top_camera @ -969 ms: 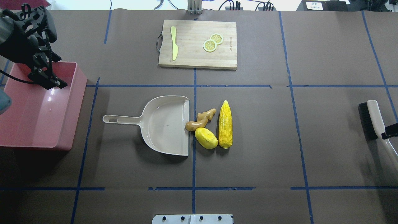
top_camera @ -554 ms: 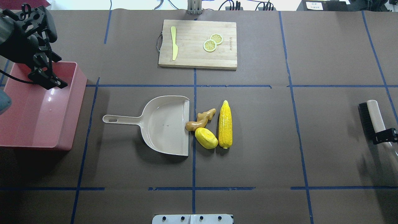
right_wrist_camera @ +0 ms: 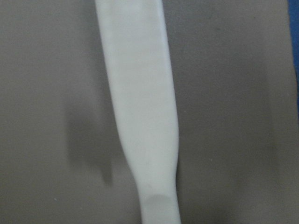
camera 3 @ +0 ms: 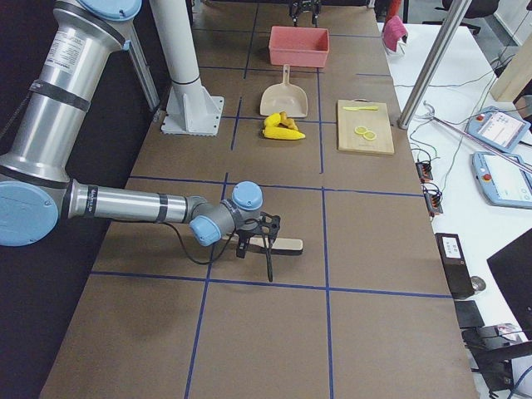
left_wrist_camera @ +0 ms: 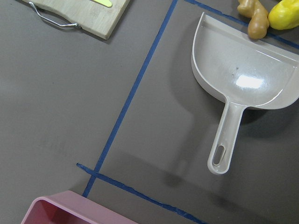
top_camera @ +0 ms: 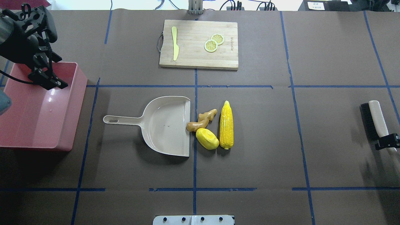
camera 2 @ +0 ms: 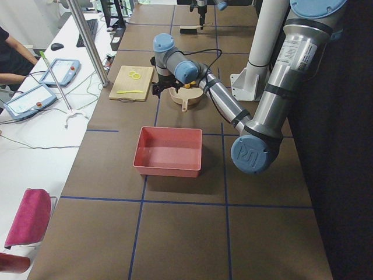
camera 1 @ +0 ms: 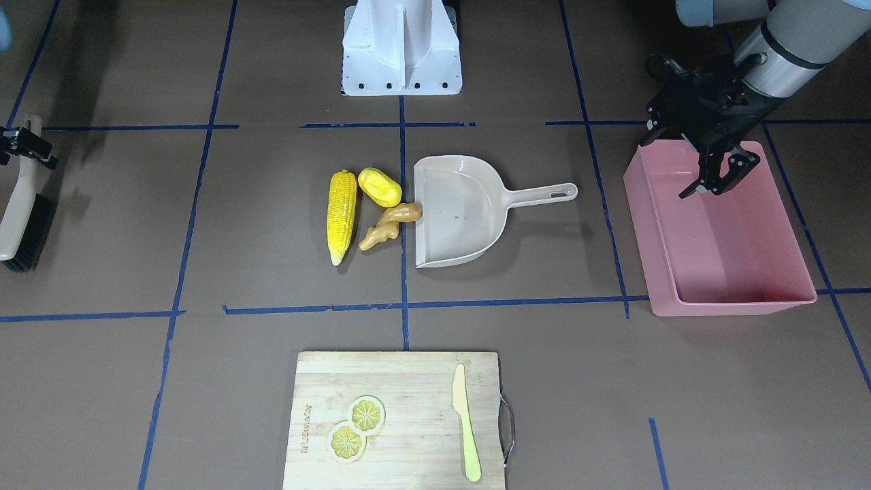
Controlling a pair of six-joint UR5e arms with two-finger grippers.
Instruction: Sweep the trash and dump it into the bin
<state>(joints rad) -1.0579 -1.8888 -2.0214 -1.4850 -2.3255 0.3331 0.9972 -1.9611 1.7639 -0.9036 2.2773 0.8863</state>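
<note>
The trash lies beside the mouth of the beige dustpan (top_camera: 165, 125): a corn cob (top_camera: 226, 125), a yellow potato lump (top_camera: 207, 138) and a tan ginger root (top_camera: 201, 120), which touches the pan's lip. The pink bin (top_camera: 78, 93) stands at the table's left end. My left gripper (top_camera: 50, 82) hangs open and empty over the bin's far corner. My right gripper (top_camera: 387, 140) is open, its fingers either side of the white handle of a black-bristled brush (top_camera: 373, 120) lying at the far right. The right wrist view shows only that handle (right_wrist_camera: 140, 102), very close.
A wooden cutting board (top_camera: 198, 43) with a pale knife (top_camera: 175, 43) and two lemon slices (top_camera: 214, 42) lies at the back middle. Blue tape lines cross the brown table. The dustpan's handle (left_wrist_camera: 224, 144) points toward the bin.
My right gripper has moved in from the right edge and along the brush handle toward its end. The left arm, trash, dustpan and bin have not moved.
</note>
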